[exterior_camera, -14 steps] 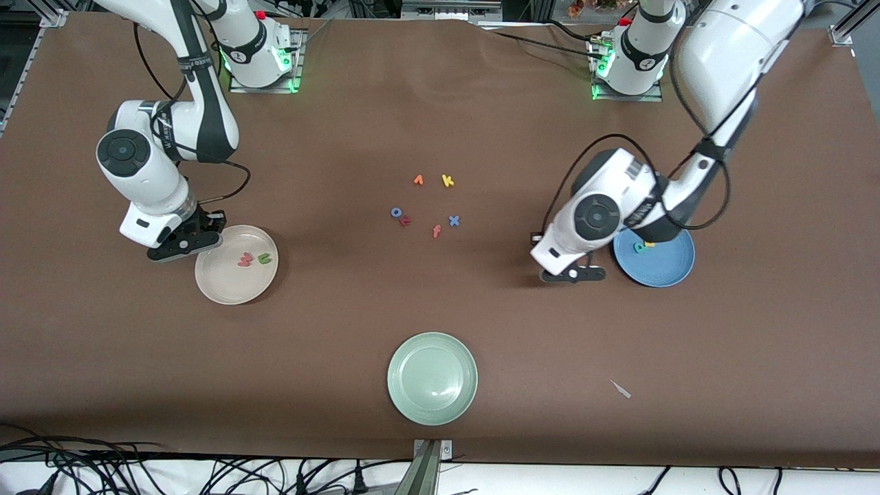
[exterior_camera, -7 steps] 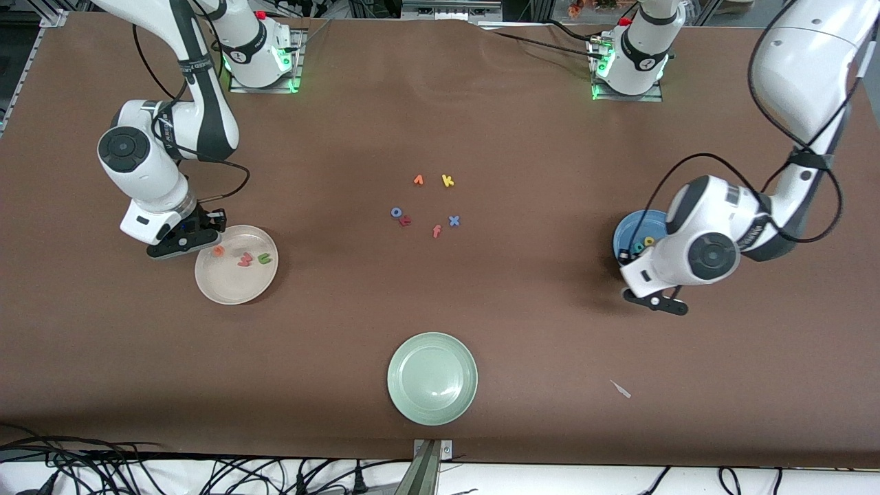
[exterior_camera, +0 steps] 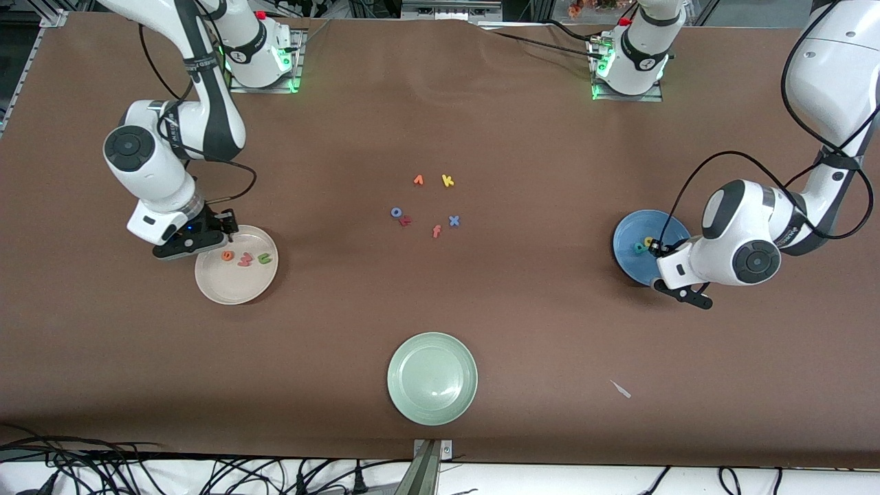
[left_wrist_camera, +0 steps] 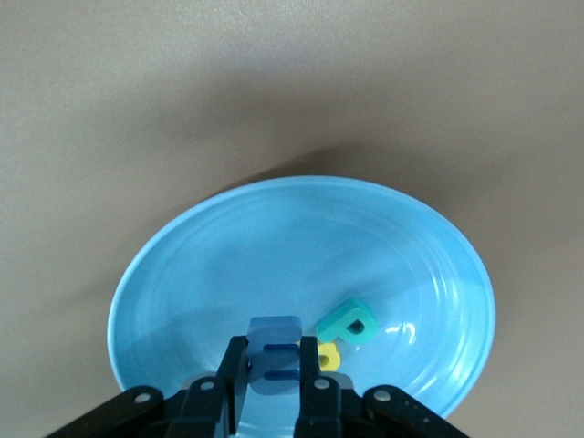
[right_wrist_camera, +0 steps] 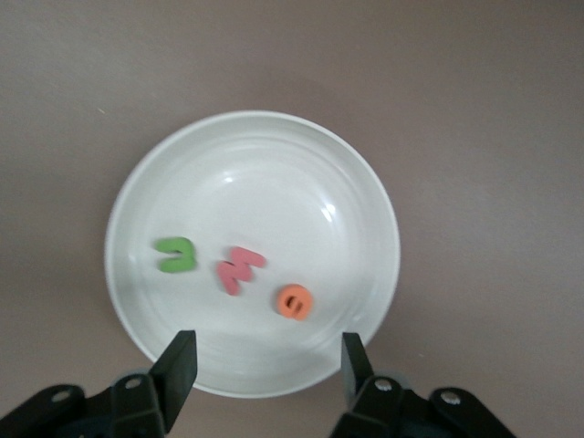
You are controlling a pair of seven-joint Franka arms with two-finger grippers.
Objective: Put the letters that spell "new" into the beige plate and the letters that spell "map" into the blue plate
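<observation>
You are watching the right gripper (right_wrist_camera: 265, 370) standing over the rim of the beige plate (exterior_camera: 213, 289) with its jaws apart and nothing between them — a second ago they were shut, and the orange "e" (right_wrist_camera: 294, 300) was not yet on the plate. That letter is now lying in the plate just ahead of the open fingers, beside the pinkish-red "w" (right_wrist_camera: 239, 269) and the green "n" (right_wrist_camera: 174, 256), so the three letters of "new" are sitting together and that half of the task is reading as complete. The left gripper (left_wrist_camera: 271, 388) is hanging over the rim of the blue plate (left_wrist_camera: 228, 265), having swung across it from the side nearest the table's middle during the last second; its fingers are clamped on the blue "m" (left_wrist_camera: 273, 351), which is not yet released. Directly ahead of those fingertips the teal "p" (left_wrist_camera: 348, 322) and the yellow "a" (left_wrist_camera: 328, 357) are already lying in the plate. You should judge the remaining work as one release — the "m" is being held above the plate's interior, and letting it go there would finish "map". The spare letters (exterior_camera: 426, 206) in the table's middle and the pale green plate (exterior_camera: 432, 378) are sitting well apart from both tools and need no handling.
</observation>
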